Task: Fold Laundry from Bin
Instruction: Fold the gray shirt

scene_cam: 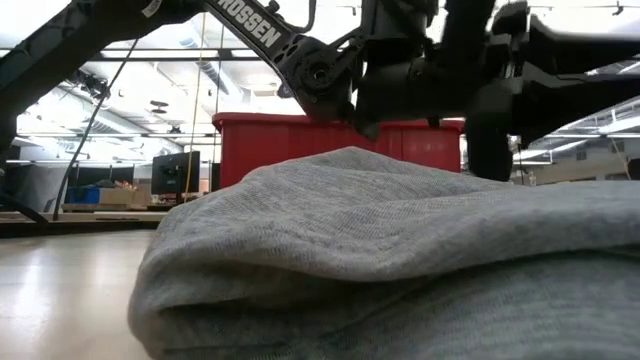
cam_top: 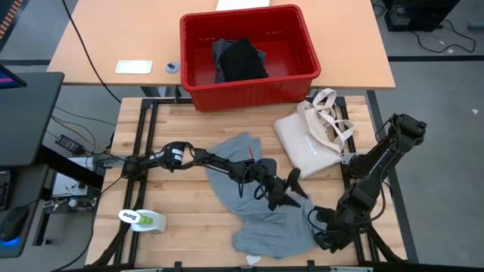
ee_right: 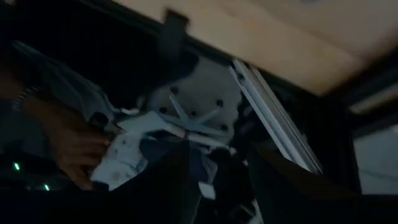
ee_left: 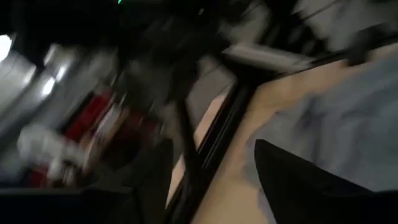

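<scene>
A cream tote bag lies on the table, with perhaps a spray bottle well away from it.

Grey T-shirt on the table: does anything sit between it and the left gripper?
Nothing visible does. The left gripper is directly over the grey T-shirt, which lies bare on the table. The tote bag sits off to the side.

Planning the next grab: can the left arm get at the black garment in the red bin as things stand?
Probably yes: the black garment lies uncovered in the open red bin, with nothing between. The left gripper is over the grey T-shirt, so it is a long stretch.
</scene>
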Robot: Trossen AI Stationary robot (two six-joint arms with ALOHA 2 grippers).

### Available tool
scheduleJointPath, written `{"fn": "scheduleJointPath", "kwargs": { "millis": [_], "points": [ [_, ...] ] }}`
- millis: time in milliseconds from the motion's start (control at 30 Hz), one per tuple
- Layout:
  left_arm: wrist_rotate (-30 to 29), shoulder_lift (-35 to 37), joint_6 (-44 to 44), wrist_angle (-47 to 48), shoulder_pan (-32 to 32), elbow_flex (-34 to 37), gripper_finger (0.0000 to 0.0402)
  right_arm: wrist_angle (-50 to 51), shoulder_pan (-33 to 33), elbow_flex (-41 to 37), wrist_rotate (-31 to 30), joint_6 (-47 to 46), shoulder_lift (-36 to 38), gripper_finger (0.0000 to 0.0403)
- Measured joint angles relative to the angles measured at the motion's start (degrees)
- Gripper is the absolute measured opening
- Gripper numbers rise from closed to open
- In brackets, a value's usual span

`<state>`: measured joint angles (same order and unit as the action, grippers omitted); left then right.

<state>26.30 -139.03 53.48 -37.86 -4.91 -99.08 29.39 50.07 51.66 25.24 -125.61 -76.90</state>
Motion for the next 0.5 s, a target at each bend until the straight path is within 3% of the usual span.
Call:
{"fn": "scheduleJointPath", "kwargs": {
  "millis": [67, 133, 400, 500],
  "points": [
    [-5.46, 1.20, -4.34, 1.27, 0.28, 0.10, 0.0241, 1.02, -0.61, 0.00, -4.04, 1.70, -0.30, 0.0167],
    [-7.03, 3.41, -7.25, 3.94, 1.31, 0.10, 0.0239, 2.31, -1.09, 0.00, -6.68, 4.52, -1.23, 0.0166],
    [3.94, 8.95, -18.00, 25.23, 8.90, 0.10, 0.0200, 5.19, -3.74, -0.02, -10.64, 17.45, -7.83, 0.0165],
    [4.55, 10.11, -17.91, 33.44, 10.67, 0.12, 0.0183, 5.25, -4.49, -0.02, -13.21, 22.24, -9.73, 0.0165]
  ]
}}
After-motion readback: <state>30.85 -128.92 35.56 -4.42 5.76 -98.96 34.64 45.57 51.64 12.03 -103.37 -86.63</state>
